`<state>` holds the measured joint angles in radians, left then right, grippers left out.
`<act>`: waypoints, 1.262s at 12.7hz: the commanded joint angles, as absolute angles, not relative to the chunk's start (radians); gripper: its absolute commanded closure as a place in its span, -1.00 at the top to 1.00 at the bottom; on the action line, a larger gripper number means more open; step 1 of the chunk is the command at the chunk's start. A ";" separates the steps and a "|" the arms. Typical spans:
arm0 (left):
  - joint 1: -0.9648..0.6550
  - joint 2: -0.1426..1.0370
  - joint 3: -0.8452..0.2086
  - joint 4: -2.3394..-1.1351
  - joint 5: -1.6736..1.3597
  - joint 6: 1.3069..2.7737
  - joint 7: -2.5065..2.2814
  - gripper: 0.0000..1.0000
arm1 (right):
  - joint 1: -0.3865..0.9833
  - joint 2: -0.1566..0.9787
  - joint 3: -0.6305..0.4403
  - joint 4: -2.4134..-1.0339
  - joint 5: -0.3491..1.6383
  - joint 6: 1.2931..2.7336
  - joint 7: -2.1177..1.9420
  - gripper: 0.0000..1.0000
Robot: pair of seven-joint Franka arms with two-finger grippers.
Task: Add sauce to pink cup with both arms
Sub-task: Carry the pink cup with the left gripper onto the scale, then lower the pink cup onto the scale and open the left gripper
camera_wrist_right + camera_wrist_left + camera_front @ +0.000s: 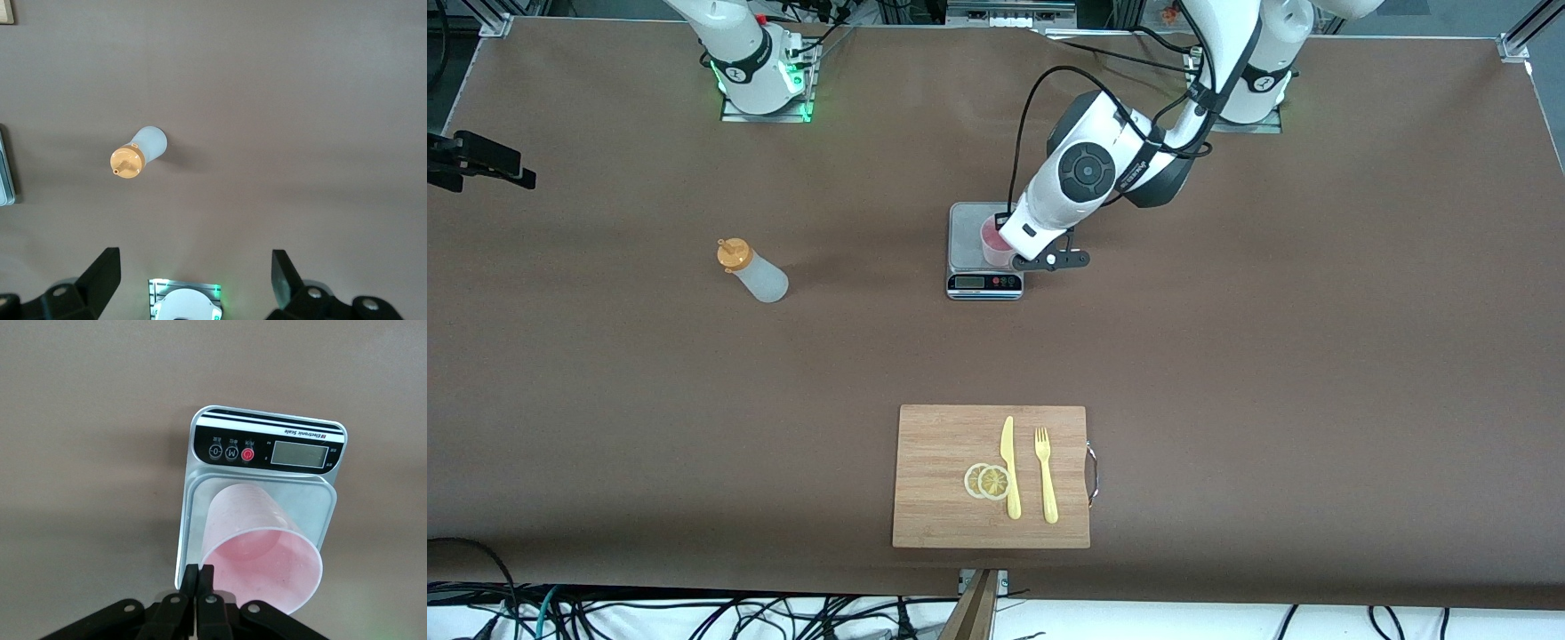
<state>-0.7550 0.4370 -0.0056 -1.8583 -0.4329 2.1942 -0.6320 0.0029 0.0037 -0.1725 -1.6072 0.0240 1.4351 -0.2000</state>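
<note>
Partly hidden pink cup (pixel 992 242) under left tool (pixel 1040 259)

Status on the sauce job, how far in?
Early. Done: the pink cup is over the scale. In hand: the left gripper pinches the cup's rim, jaws shut. Left: the sauce bottle stands untouched toward the right arm's end; the right gripper waits open, high above it.
</note>
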 commanded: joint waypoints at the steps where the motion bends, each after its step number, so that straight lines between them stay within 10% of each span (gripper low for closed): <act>1: -0.769 0.463 -0.005 -1.830 -0.456 2.201 -0.647 -1.00 | -0.003 0.009 -0.173 -1.586 0.018 1.417 -0.215 1.00; 14: -0.785 0.440 -0.018 -1.841 -0.440 2.191 -0.675 -0.99 | 0.023 0.034 -0.164 -1.588 0.046 1.401 -0.210 1.00; 16: -0.784 0.442 -0.018 -1.841 -0.440 2.191 -0.676 -0.37 | 0.040 0.032 -0.163 -1.585 0.038 1.401 -0.218 1.00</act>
